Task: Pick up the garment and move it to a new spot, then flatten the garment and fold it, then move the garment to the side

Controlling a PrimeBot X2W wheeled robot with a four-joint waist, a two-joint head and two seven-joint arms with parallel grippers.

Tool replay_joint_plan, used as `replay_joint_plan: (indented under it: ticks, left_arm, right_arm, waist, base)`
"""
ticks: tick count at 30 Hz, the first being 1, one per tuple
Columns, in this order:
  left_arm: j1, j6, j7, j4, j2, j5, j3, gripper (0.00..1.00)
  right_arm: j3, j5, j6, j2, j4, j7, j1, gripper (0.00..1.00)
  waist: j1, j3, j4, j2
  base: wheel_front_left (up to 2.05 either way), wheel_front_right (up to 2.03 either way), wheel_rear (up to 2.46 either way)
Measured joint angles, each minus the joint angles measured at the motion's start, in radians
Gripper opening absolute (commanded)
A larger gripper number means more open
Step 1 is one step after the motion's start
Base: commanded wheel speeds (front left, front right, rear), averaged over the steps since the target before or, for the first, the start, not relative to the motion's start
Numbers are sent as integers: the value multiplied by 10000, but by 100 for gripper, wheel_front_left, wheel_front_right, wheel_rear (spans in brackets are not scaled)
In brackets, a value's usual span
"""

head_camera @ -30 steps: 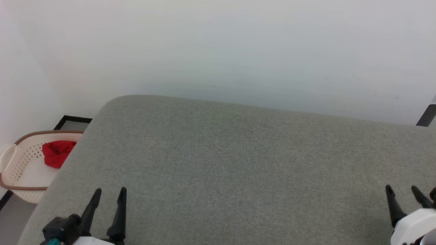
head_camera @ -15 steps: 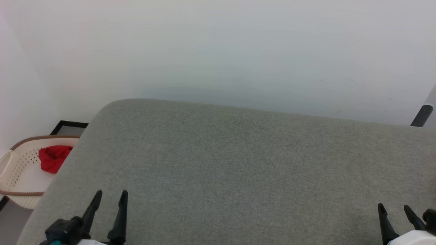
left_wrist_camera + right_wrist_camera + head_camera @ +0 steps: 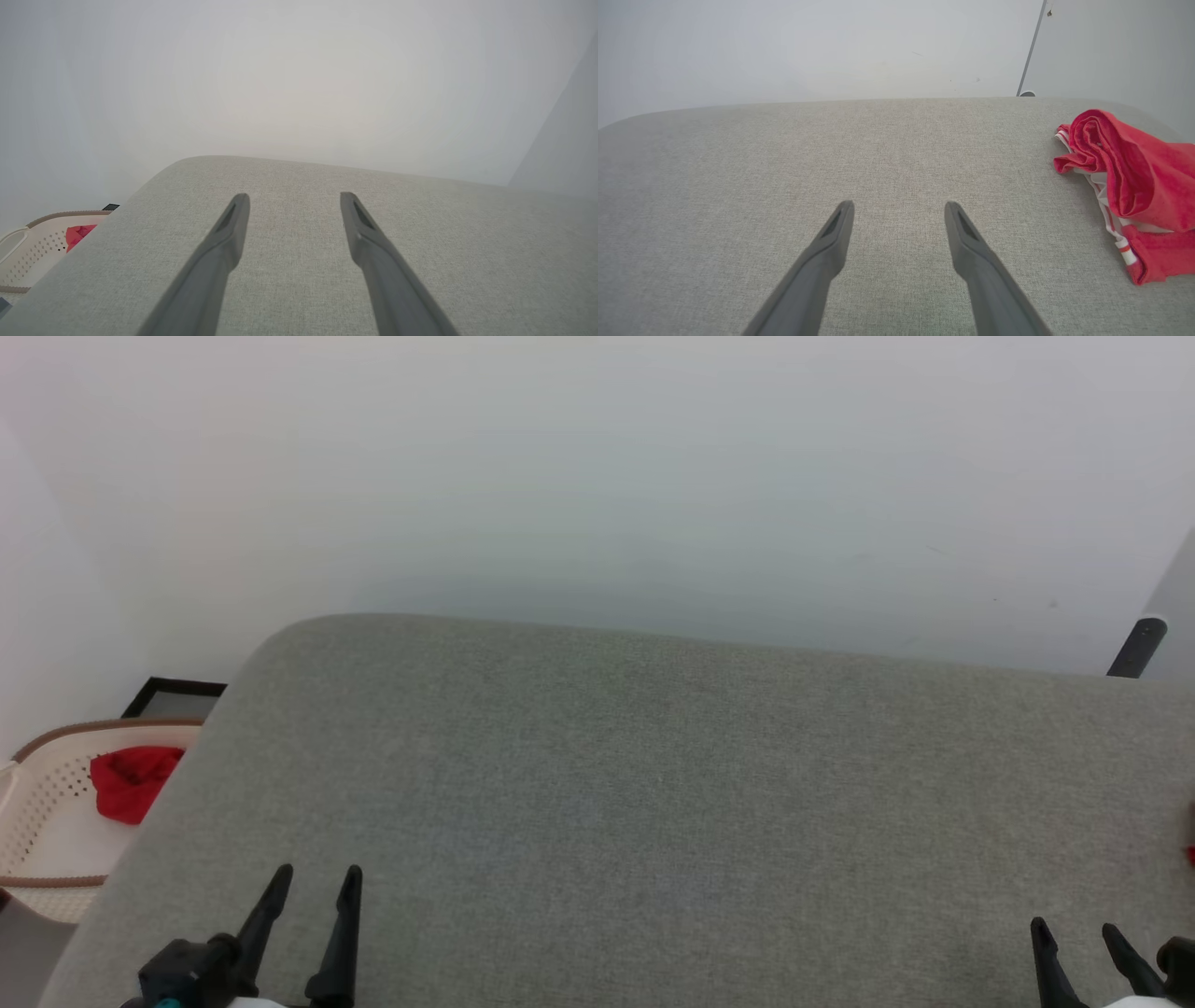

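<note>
The garment (image 3: 1139, 186), a red jersey with white lining and white-and-red striped trim, lies crumpled on the grey cushioned surface (image 3: 784, 149) at the right of the right wrist view; a red sliver of it (image 3: 1190, 854) touches the head view's right edge. My right gripper (image 3: 899, 205) is open with nothing between its fingers, well left of the jersey; it also sits at the head view's lower right (image 3: 1074, 933). My left gripper (image 3: 313, 877) is open and empty over the surface's front left (image 3: 294, 196).
A cream perforated basket (image 3: 42, 803) stands on the floor left of the grey surface (image 3: 653, 784), holding a small plain red cloth (image 3: 126, 784). A pale wall rises behind. A dark post (image 3: 1134, 649) stands at the far right.
The head camera has swung to the right: basket and cloth slid left in the picture, and a red sliver entered at the right edge. Both grippers stayed open.
</note>
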Motion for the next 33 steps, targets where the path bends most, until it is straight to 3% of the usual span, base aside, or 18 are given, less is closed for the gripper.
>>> replay_joint_plan:
  ticks: [20, 21, 29, 33]
  left_arm:
    - [-138, 0, 0, 38, 151, -180, -435, 100]
    - [-127, 0, 0, 75, 159, -222, -474, 0]
    - [470, 0, 6, 773, -337, -263, -675, 0]
    - [504, 0, 215, 840, -474, -796, -600, 0]
  right_arm:
    - [-65, 58, 0, 25, 150, 4, 86, 100]
    - [-59, 73, 0, 31, 178, -6, 91, 0]
    - [-19, 75, 0, 303, 963, 56, 392, 0]
    - [-19, 690, 0, 332, 1055, 130, 386, 0]
  waist:
    - [0, 62, -161, 0]
    - [0, 62, -166, 0]
    - [0, 65, -169, 0]
    - [0, 96, -180, 0]
  base:
    - [0, 0, 0]
    - [0, 0, 0]
    - [0, 0, 0]
    - [0, 0, 0]
